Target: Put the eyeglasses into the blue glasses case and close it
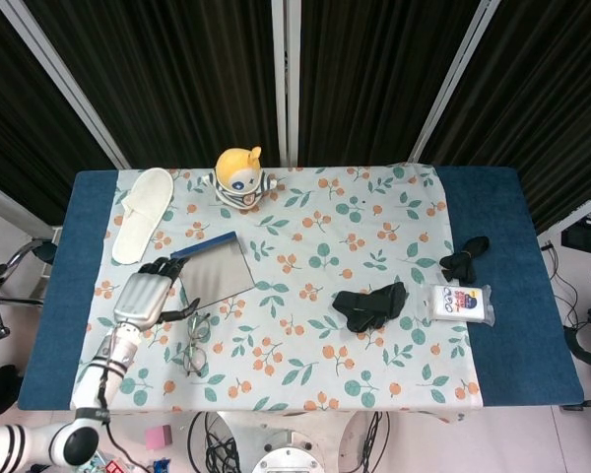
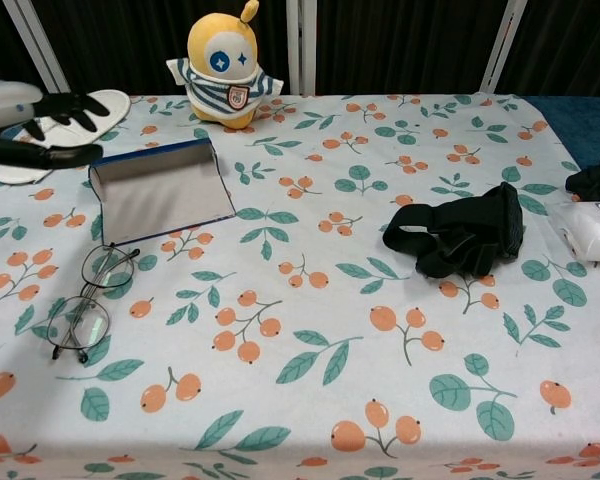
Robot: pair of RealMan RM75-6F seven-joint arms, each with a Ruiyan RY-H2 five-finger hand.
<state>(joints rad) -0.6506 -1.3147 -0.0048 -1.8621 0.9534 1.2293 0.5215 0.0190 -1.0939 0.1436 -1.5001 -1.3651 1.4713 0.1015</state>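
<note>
The blue glasses case (image 1: 217,273) (image 2: 160,196) lies open on the left part of the floral cloth, its grey inside facing up. The eyeglasses (image 1: 195,344) (image 2: 88,304) rest folded open just in front of it, near the table's front left. My left hand (image 1: 146,295) (image 2: 32,123) hovers with spread fingers left of the case, holding nothing and touching neither object. The right hand shows partly at the right edge of the head view.
A white slipper (image 1: 143,213) (image 2: 66,122) lies at the back left. A yellow plush toy (image 1: 240,177) (image 2: 223,66) stands behind the case. A black glove (image 1: 370,304) (image 2: 460,234), a black cord bundle (image 1: 465,256) and a white packet (image 1: 461,302) sit to the right.
</note>
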